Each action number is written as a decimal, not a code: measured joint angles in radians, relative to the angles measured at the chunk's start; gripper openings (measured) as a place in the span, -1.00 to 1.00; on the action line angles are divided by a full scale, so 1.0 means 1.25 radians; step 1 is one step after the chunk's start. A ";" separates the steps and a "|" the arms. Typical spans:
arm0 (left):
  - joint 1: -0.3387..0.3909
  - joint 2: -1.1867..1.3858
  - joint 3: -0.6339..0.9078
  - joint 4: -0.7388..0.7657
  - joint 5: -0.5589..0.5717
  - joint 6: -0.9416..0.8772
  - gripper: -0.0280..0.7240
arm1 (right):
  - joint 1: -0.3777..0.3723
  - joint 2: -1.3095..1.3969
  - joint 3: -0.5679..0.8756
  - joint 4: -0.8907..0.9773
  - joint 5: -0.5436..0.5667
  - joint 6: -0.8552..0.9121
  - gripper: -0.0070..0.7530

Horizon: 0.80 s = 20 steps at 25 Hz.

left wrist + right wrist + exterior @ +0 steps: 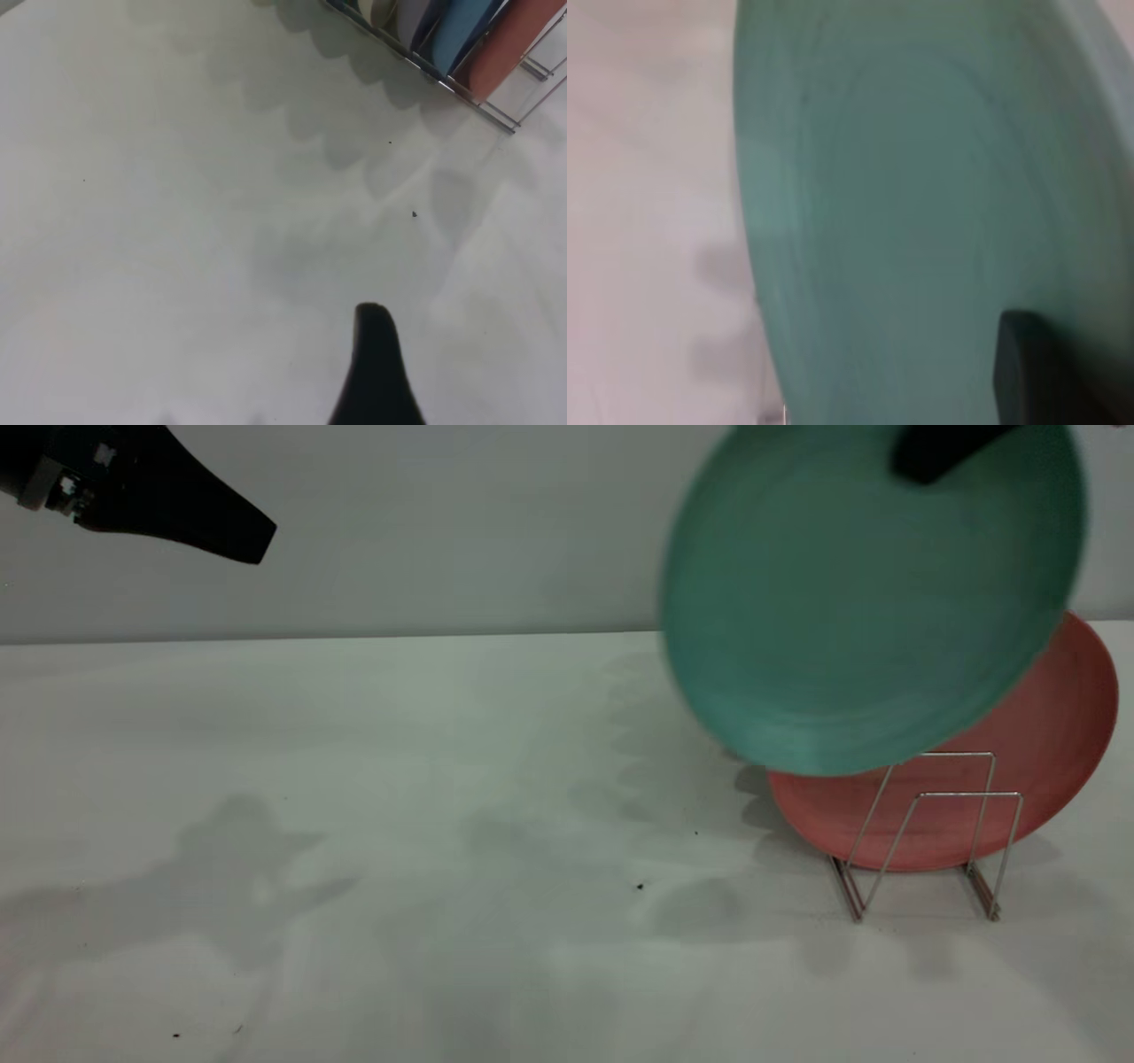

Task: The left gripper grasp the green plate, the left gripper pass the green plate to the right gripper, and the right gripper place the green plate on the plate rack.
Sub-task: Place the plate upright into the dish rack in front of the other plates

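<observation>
Closest to the exterior camera is the front edge of the white table [372,957], with soft shadows and a few small dark specks on it.

At the far left, high above the table, hangs the left gripper [252,536]. It holds nothing and it is well apart from all plates. Only one dark wedge shape is visible from outside, and in the left wrist view only one finger [376,372] shows over the bare table, but its fingers are wide apart.

More to the right, the green plate [873,602] is in the air, tilted, with its face turned to the exterior camera. Its lower edge overlaps in this view the top of the salmon-pink plate [1045,762] and it is just above the front loops of the plate rack [930,833]. If it touches them, I cannot tell. The right gripper [930,456] grips the green plate at its upper rim; one dark finger lies across the front of the rim. In the right wrist view the green plate [921,195] fills almost everything, with one finger [1032,372] pressed on its surface, so the fingers are closed onto the plate.

The salmon-pink plate stands on edge in the rack, behind the two empty front loops. In the left wrist view a blue plate [465,31] stands in the rack just beside the pink one.
</observation>
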 joint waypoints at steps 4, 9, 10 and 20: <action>0.000 0.000 0.000 0.000 0.000 -0.001 0.60 | -0.080 0.001 0.000 0.032 0.020 -0.005 -0.68; 0.000 0.000 0.000 0.000 -0.001 -0.001 0.60 | -0.130 0.001 0.000 0.082 0.021 0.012 -0.68; 0.000 0.000 0.000 0.000 -0.001 -0.001 0.60 | -0.131 0.001 0.000 0.083 0.021 0.005 -0.68; 0.000 0.000 0.000 0.000 -0.009 -0.022 0.59 | -0.131 -0.033 0.154 0.176 -0.113 -0.081 -0.68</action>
